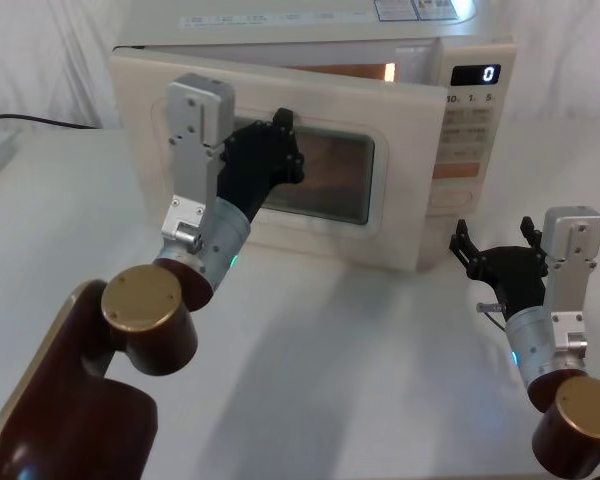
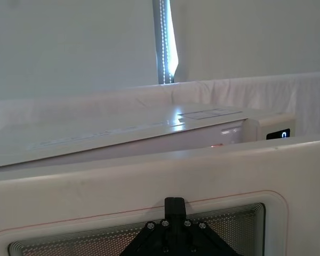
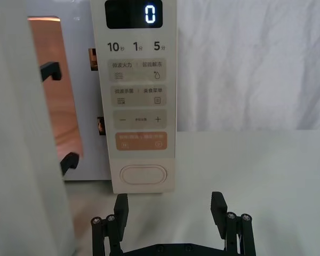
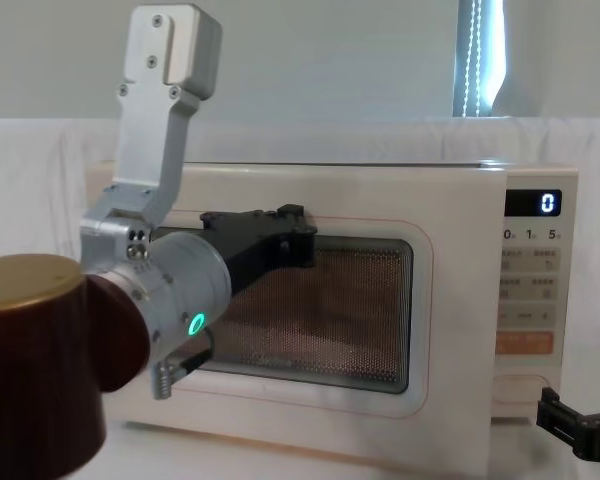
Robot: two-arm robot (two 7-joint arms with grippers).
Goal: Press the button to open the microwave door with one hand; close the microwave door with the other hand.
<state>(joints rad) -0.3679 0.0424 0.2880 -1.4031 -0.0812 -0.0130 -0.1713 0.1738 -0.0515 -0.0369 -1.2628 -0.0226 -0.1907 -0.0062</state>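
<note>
The microwave door (image 1: 405, 180) stands partly ajar, its right edge swung out from the cream body so the lit cavity (image 3: 58, 106) shows behind it. My left gripper (image 1: 283, 140) is shut, with its tip against the dark window near the door's upper middle; it also shows as the left gripper (image 4: 302, 240) and in the left wrist view (image 2: 174, 205). The oval button (image 3: 143, 175) sits at the foot of the control panel. A short way in front of that panel, low over the table, my right gripper (image 3: 170, 207) hangs open, touching nothing; the head view shows the right gripper (image 1: 493, 236) at lower right.
The display (image 1: 473, 75) reads 0, and an orange key (image 3: 141, 141) lies just above the button. A black cable (image 1: 30, 120) runs along the white table (image 1: 360, 380) at far left. Open tabletop lies before the microwave.
</note>
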